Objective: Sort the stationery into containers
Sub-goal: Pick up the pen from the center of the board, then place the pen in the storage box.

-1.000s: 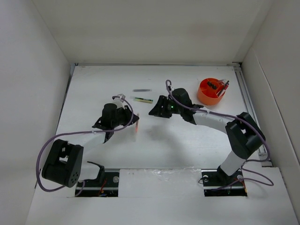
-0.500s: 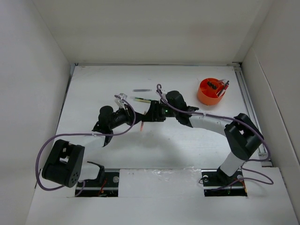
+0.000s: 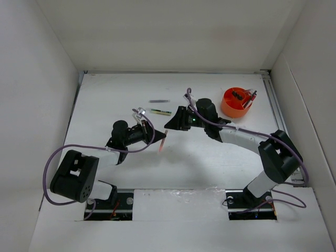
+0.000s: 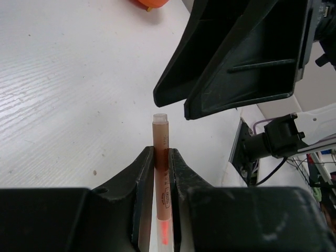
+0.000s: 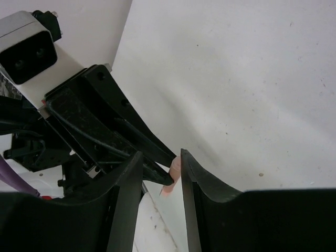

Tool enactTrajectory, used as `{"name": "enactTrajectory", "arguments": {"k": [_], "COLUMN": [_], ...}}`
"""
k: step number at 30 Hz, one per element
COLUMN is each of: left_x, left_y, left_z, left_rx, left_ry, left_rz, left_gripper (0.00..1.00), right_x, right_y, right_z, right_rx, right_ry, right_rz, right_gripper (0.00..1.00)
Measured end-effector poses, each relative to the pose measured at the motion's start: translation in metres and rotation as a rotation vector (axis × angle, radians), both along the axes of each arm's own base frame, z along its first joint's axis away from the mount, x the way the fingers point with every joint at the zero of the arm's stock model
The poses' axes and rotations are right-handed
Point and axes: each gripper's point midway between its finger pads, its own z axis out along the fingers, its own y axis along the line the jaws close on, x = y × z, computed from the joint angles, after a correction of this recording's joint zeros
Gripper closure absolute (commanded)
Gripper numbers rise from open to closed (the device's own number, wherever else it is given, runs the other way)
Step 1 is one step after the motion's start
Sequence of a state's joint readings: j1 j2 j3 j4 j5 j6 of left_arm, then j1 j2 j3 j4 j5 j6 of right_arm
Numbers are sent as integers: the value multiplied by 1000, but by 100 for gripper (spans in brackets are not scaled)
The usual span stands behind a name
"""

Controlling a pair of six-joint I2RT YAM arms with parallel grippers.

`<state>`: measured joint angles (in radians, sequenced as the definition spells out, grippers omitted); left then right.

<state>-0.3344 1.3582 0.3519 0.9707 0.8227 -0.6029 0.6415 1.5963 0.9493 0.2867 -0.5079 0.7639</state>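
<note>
Near the middle of the desk, the left gripper is clamped tight on a pink pen — its free end sits just short of the parted fingers of the right gripper — with the orange organiser well apart at far right.

pink pen pinched in the left claw — green-yellow marker and dark grey stick lie side by side on the desk; orange organiser holds scissors, red pens.
</note>
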Motion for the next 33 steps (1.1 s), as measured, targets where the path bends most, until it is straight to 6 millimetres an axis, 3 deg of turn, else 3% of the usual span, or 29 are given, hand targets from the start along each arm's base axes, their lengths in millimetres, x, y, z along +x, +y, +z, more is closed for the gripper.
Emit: {"name": "enactTrajectory", "arguments": {"k": [2,5,14,19,22,25,33], "left_x": [0,-1,-5,-4,-3,-1,0], "left_y": [-1,-2,-2,-1,-1,0,0], "left_z": [4,7,11,10,14,18,20], "left_rx": [-11,-21,-32,-36,-46,-55,-62], "left_ry": [-8,-17,-15,-5,-6,-15,-14], "left_rz": [-6,-16,-19,-6,4,15,22], "left_gripper": [100,100,100,100,100,100,100], "right_x": [1,0,-4,-8,-10,-12,-11], "right_y": [0,0,2,4,6,8,9], "right_z": [1,2,-1,-7,-8,-9,-10], "right_rx": [6,16,31,32,30,28,28], "right_ry": [-4,8,42,65,69,68,71], "right_rz": [-1,2,37,58,63,70,73], "right_gripper": [61,53,58,47,47,60,74]}}
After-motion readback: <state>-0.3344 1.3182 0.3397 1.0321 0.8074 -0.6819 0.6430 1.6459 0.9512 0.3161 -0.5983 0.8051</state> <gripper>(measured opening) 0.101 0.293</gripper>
